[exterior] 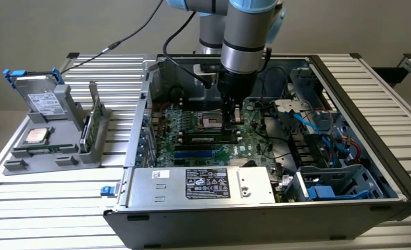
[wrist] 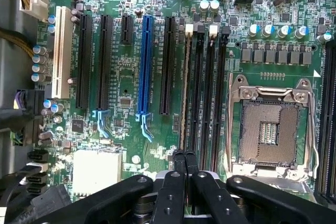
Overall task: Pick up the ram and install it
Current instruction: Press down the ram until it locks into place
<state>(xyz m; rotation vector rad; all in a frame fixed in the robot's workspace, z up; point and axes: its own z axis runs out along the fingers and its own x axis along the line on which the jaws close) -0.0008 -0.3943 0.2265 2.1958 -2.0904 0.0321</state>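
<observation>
The ram (wrist: 184,90) stands edge-on in the memory slot nearest the black expansion slots on the motherboard (wrist: 126,82). In the exterior view the ram (exterior: 205,139) appears as a dark stick with a white label, seated in front of the processor socket (exterior: 212,121). My gripper (wrist: 184,160) is shut, its two fingers pressed together with nothing between them. The fingertips sit directly over one end of the stick; I cannot tell whether they touch it. In the exterior view my gripper (exterior: 232,124) reaches straight down into the open computer case (exterior: 372,172).
The empty processor socket (wrist: 270,129) lies beside the memory slots, with a blue expansion slot (wrist: 144,66) on the other side. A silver power supply (exterior: 205,185) covers the case's front left. Outside, at the exterior view's left, a grey holder (exterior: 49,151) carries a processor chip (exterior: 37,135) and a green card (exterior: 90,127).
</observation>
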